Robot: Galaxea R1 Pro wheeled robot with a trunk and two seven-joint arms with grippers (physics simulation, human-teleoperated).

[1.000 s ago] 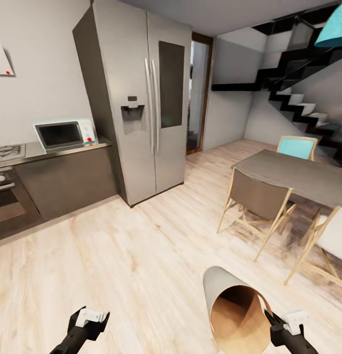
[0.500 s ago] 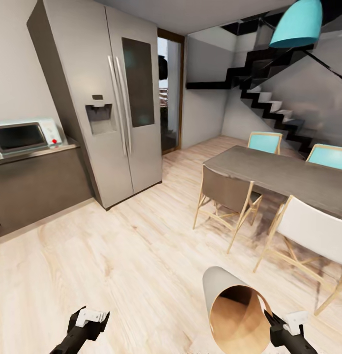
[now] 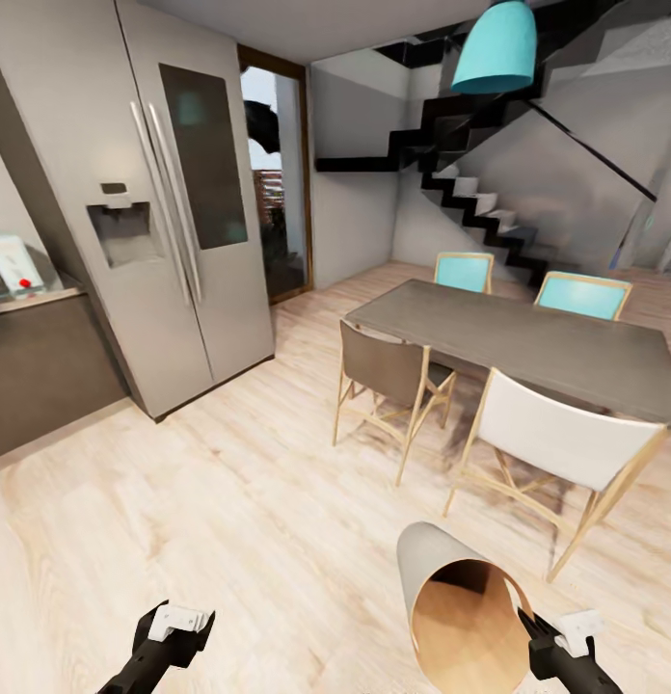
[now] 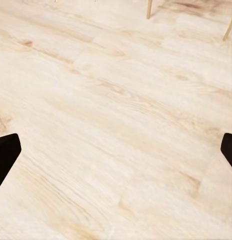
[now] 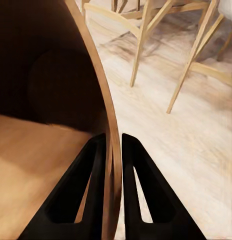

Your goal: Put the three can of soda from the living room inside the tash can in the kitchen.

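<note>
Item: round tapered trash bin (image 3: 461, 607), grey outside, tan-brown wood inside, wall clamped between my right gripper's (image 5: 112, 145) nearly closed fingers, mouth tipped toward me. Left gripper (image 3: 176, 622) spread wide, empty, over pale wood floor (image 4: 116, 110). Step: carrying (apparently); next, locate cans.

Bin (image 3: 442, 588): grey outside, tan-brown inside, tipped on side, mouth toward camera, held above wood floor; rim pinched by right claw (image 5: 112, 145).

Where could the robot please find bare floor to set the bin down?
Bare wood floor lies between the fridge and the grey chair. It is crowded around the dining table. The right gripper pinches the tash can rim.
</note>
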